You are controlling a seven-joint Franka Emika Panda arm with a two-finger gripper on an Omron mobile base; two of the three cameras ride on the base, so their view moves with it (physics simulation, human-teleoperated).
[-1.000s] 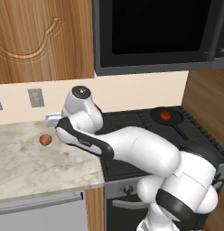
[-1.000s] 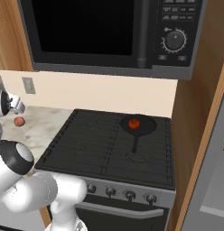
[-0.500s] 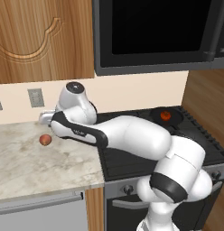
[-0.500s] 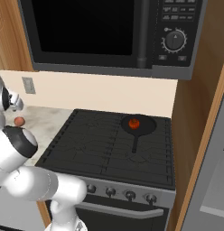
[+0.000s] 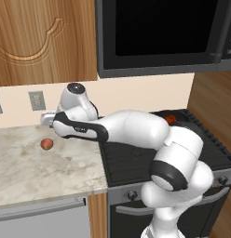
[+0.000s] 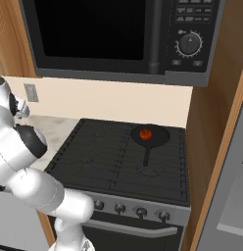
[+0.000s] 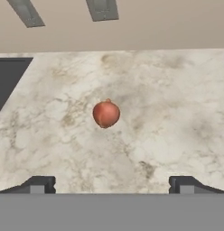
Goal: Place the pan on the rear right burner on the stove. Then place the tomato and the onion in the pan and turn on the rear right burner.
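Note:
The onion (image 7: 106, 113) lies alone on the marble counter (image 7: 177, 113), centred ahead of my gripper (image 7: 112, 185). The fingertips (image 7: 39, 185) stand wide apart, open, with nothing between them. From the left base view the onion (image 5: 46, 144) sits on the counter, with my gripper (image 5: 45, 121) hovering above and just behind it, apart from it. The black pan (image 6: 157, 138) rests on the rear right burner (image 6: 167, 145) of the stove (image 6: 104, 162), handle pointing toward the front. The tomato (image 6: 145, 133) sits inside the pan, and its top (image 5: 170, 119) peeks over my arm.
A black microwave (image 6: 118, 39) hangs over the stove. Wall outlets (image 5: 37, 100) sit on the backsplash behind the counter. A dark edge (image 7: 10, 76) lies to the left in the hand view. A wooden panel (image 6: 216, 147) stands right of the stove, which has knobs (image 6: 140, 212) along its front.
My arm has swung further left over the counter, carrying the hand toward the onion. The jaws stayed open. Pan and tomato have not moved.

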